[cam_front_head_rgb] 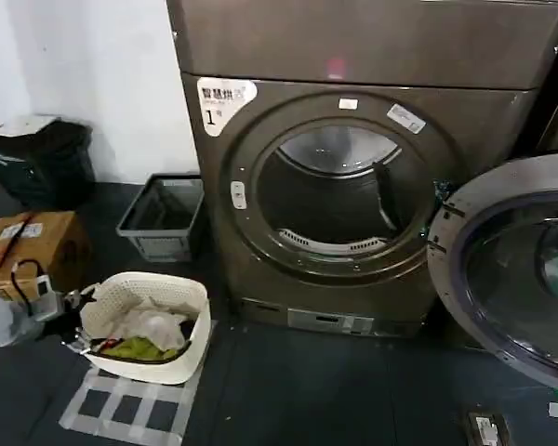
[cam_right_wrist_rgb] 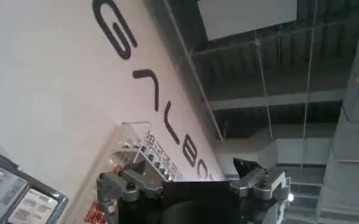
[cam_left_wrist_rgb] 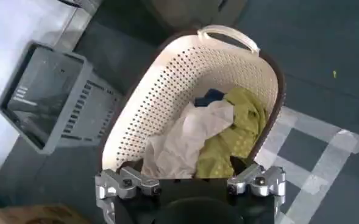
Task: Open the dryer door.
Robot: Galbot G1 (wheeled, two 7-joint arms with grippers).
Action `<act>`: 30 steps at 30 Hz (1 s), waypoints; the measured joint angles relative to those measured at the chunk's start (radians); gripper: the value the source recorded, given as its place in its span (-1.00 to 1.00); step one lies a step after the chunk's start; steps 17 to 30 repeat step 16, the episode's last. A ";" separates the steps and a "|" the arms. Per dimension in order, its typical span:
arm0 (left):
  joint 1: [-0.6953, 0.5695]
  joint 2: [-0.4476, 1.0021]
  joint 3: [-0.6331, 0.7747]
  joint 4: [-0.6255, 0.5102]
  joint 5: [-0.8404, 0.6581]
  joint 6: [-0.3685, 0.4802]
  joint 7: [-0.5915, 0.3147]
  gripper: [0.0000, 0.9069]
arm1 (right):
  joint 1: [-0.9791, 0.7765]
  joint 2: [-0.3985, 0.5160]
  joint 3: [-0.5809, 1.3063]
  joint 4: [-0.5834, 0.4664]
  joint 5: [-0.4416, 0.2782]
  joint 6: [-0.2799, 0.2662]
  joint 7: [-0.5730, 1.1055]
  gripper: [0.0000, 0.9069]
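While dryer door (cam_front_head_rgb: 516,265) hangs swung rightward, dryer (cam_front_head_rgb: 353,186) drum exposed, both grippers' fingers apart.

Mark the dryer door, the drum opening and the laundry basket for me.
dryer door (cam_front_head_rgb: 539,269): head view, on its dark glass window.
drum opening (cam_front_head_rgb: 330,190): head view, in the dark drum interior.
laundry basket (cam_left_wrist_rgb: 185,79): left wrist view, on its perforated inner wall.

My right gripper (cam_right_wrist_rgb: 191,185) points upward with its fingers spread wide and nothing between them. Beyond it rises a white wall (cam_right_wrist_rgb: 45,91) with large dark lettering (cam_right_wrist_rgb: 149,85), and a dark ceiling (cam_right_wrist_rgb: 277,79) carries a pale panel (cam_right_wrist_rgb: 246,15).
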 joint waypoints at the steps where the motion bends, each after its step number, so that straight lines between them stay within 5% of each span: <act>1: 0.000 0.001 0.000 0.000 0.001 0.000 0.001 1.00 | 0.000 0.000 0.001 -0.001 0.000 0.000 0.000 1.00; 30: 0.000 -0.002 -0.003 0.006 0.014 -0.004 0.014 1.00 | -0.010 0.000 0.009 0.001 0.002 0.000 0.000 1.00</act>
